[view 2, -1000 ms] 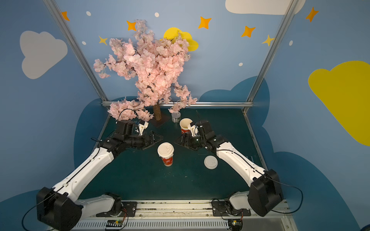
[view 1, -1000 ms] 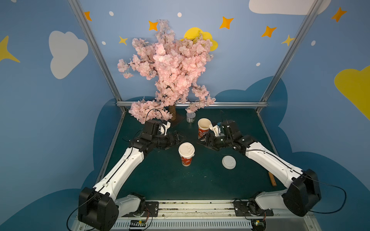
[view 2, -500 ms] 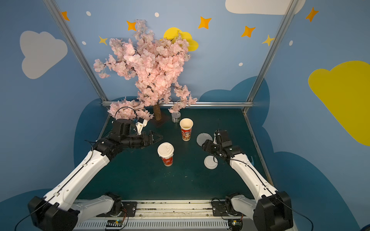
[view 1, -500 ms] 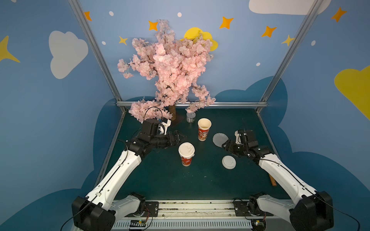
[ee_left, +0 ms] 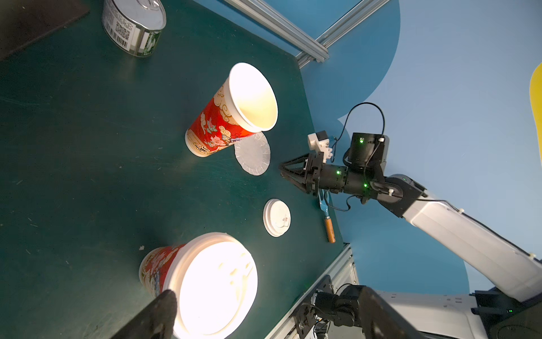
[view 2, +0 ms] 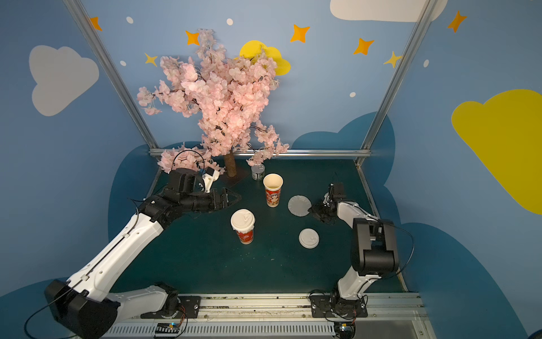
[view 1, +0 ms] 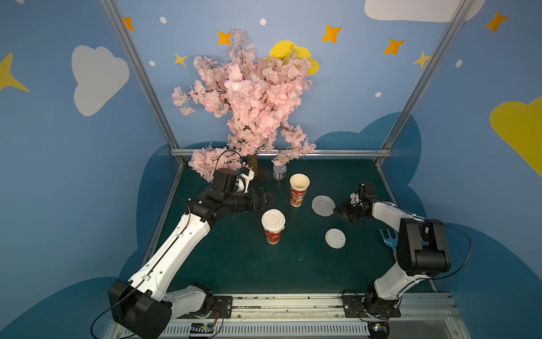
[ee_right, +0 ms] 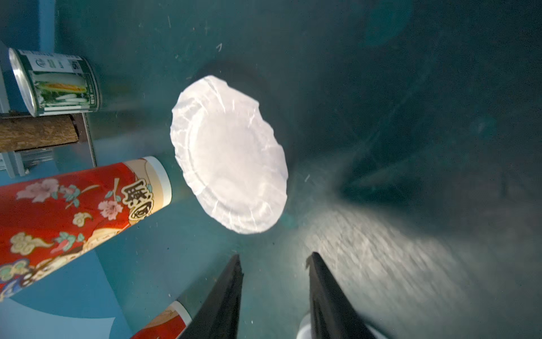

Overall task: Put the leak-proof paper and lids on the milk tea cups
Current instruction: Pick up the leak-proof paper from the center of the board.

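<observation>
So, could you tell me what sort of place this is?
Probably a robot demo booth styled like a milk-tea stand: blue walls painted with clouds and stars, an artificial cherry-blossom tree, and printed paper cups on a green table.

A barcode and a QR code are printed on the can (ee_left: 129,32); the small lettering beside them is too fine to be read. Large Chinese characters are set in a cream panel near the foot of the open cup (ee_right: 73,211), but they cannot be made out with certainty.
</observation>
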`<action>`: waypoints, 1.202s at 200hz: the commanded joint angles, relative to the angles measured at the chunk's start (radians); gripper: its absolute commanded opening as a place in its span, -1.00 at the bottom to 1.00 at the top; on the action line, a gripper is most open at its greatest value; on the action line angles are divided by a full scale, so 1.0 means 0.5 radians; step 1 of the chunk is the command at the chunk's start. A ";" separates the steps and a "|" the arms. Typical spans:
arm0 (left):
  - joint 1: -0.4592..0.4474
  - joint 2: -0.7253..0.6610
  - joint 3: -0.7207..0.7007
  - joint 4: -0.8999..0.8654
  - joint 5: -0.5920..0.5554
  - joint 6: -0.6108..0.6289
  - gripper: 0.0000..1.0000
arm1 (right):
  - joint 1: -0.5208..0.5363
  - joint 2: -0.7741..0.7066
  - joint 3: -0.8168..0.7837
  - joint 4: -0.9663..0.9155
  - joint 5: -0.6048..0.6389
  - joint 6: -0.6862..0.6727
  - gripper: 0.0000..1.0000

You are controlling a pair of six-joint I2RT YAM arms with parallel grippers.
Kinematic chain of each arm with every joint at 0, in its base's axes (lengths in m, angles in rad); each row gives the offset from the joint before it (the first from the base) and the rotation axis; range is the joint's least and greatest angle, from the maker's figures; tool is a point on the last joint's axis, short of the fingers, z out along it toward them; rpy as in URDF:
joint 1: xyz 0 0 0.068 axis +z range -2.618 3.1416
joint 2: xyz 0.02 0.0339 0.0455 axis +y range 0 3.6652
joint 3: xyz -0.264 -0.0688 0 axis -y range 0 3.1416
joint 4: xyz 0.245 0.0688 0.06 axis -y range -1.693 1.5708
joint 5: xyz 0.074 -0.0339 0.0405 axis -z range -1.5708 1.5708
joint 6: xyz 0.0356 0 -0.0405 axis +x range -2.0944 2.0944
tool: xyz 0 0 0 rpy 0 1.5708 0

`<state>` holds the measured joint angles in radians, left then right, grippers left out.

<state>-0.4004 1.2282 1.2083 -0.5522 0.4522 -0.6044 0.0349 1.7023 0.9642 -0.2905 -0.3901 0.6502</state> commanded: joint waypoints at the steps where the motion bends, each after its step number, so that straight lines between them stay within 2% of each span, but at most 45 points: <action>1: -0.006 0.031 0.058 -0.073 -0.025 0.060 0.93 | -0.023 0.094 0.069 0.080 -0.103 -0.027 -0.23; 49: -0.006 0.064 0.095 -0.090 -0.048 0.066 0.94 | -0.053 0.350 0.196 0.114 -0.152 -0.069 -0.27; 118: -0.006 0.098 0.131 -0.120 -0.063 0.071 0.94 | -0.105 0.515 0.292 0.152 -0.214 -0.125 -0.38; 143: -0.005 0.102 0.130 -0.117 -0.058 0.066 0.94 | -0.101 0.546 0.329 0.132 -0.226 -0.137 -0.54; 154: -0.004 0.102 0.131 -0.117 -0.058 0.064 0.95 | -0.101 0.554 0.341 0.122 -0.235 -0.145 -0.81; 166: -0.005 0.100 0.131 -0.117 -0.061 0.070 0.94 | -0.096 0.547 0.339 0.119 -0.233 -0.150 -1.00; 240: -0.003 0.063 0.069 -0.084 -0.061 0.052 0.95 | -0.092 0.197 0.170 0.097 -0.297 -0.135 -1.00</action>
<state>-0.4004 1.2736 1.2533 -0.5972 0.4240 -0.5869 -0.0124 1.8954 1.0817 -0.2169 -0.5201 0.5869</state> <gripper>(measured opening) 0.974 0.043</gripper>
